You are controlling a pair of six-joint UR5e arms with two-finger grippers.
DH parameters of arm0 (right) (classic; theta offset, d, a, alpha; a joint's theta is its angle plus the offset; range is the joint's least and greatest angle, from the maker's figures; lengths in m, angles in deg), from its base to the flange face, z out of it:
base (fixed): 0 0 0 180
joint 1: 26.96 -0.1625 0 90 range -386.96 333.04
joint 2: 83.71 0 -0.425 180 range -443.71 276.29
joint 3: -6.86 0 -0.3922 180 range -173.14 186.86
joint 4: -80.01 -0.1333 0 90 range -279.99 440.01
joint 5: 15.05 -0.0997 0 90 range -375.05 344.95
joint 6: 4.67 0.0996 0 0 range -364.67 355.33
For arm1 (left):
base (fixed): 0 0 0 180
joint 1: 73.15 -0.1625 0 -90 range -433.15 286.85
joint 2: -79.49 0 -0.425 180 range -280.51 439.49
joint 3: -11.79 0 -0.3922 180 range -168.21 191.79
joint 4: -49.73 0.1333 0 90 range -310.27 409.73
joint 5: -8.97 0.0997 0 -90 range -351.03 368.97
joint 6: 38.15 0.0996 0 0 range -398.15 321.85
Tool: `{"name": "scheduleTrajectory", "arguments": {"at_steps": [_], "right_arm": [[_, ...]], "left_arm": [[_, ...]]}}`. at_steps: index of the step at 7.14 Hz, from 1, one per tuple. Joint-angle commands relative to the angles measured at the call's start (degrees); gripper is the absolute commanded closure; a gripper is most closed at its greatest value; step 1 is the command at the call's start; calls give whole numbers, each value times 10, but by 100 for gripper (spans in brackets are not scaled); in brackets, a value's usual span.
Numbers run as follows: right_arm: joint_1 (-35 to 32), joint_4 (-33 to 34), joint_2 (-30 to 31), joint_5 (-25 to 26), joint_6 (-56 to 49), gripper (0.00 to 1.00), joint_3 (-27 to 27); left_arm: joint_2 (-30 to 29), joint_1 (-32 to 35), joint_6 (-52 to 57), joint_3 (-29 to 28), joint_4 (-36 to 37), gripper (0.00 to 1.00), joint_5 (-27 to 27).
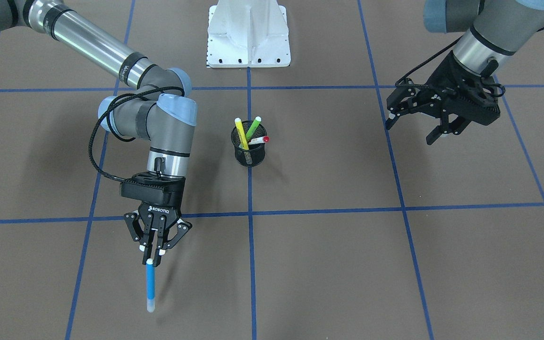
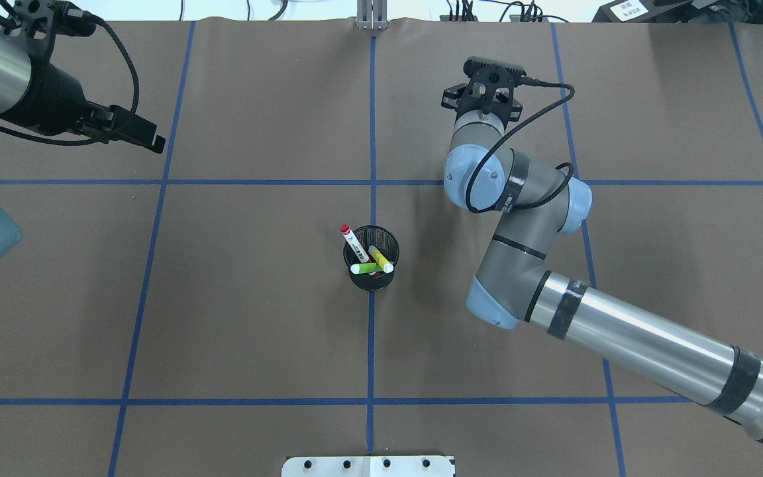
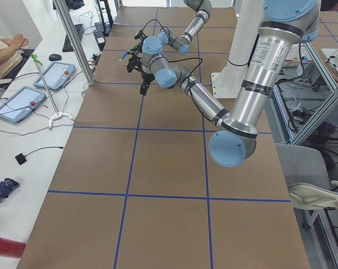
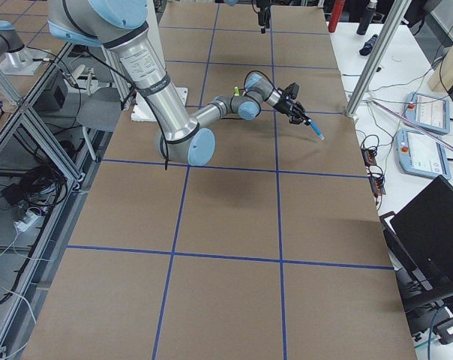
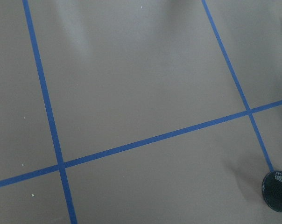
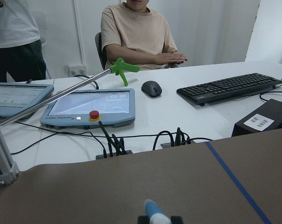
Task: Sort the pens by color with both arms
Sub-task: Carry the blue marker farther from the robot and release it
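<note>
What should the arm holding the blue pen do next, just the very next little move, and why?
Probably lower the blue pen onto the table, ready for release. The right gripper has its jaws shut on the pen's upper end, well away from the black mesh cup where three other pens stand, so this looks like blue's sorting spot.

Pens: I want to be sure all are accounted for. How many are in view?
4. The blue pen hangs in the right gripper; the yellow pen, green pen and red-ended white pen lean in the black mesh cup. Another could be hidden inside the cup.
</note>
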Motion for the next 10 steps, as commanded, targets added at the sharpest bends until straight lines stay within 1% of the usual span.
{"name": "scheduleTrajectory", "arguments": {"at_steps": [1, 2, 3, 5, 6, 7, 8, 9, 10], "right_arm": [[40, -18, 18, 31, 13, 80, -2], [48, -38, 24, 33, 12, 67, -2], [53, -46, 28, 33, 13, 62, -1], [57, -56, 32, 30, 11, 57, 8], [55, -64, 32, 23, 10, 50, 25], [39, -63, 30, -20, 14, 23, 46], [24, -63, 29, -62, 16, 3, 56], [10, -62, 28, -95, 17, 1, 57], [-23, -60, 30, -176, 15, 1, 58]], "left_arm": [[-3, 0, 0, -3, 0, 0, 0], [-3, 0, 0, -3, 0, 0, 0], [-3, -1, 0, -3, 0, 0, 0], [-4, -1, 0, -5, 0, 0, 0], [-4, -1, 0, -6, 0, 0, 0], [-4, -1, -1, -6, 0, 0, 0], [-5, -1, -3, -5, 0, 0, 0], [-6, -9, -9, -3, 1, 0, 0], [-12, -13, -10, -4, 2, 0, 0]]}}
